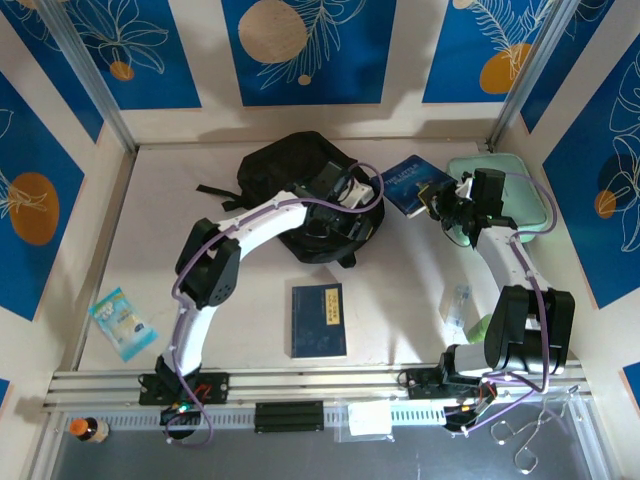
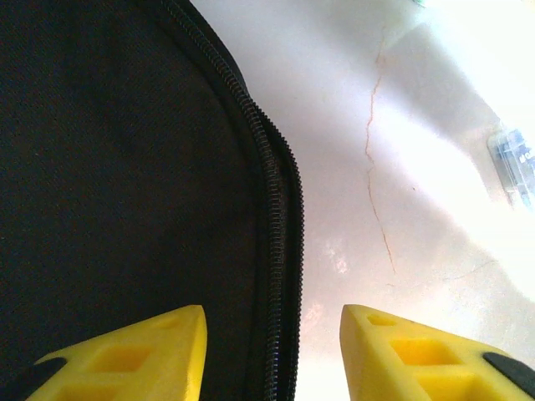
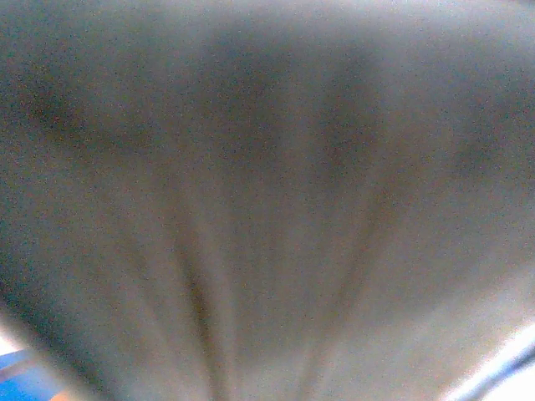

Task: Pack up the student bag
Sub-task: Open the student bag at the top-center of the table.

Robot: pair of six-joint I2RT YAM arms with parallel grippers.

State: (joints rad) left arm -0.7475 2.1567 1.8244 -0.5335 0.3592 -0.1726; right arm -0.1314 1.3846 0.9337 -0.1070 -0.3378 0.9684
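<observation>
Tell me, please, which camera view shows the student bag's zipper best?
The left wrist view: the zipper runs close up along the student bag's edge, just ahead of the left hand. The top external view gives the whole bag, its zipper too small to trace. The right wrist view is too blurred to tell.

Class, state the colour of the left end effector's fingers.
The fingers are yellow, clearest in the left wrist view.

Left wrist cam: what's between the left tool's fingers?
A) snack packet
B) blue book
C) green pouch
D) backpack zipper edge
D: in the left wrist view the black backpack's zipper runs down between the left tool's yellow fingers, with the jaws apart on either side of it.
</observation>
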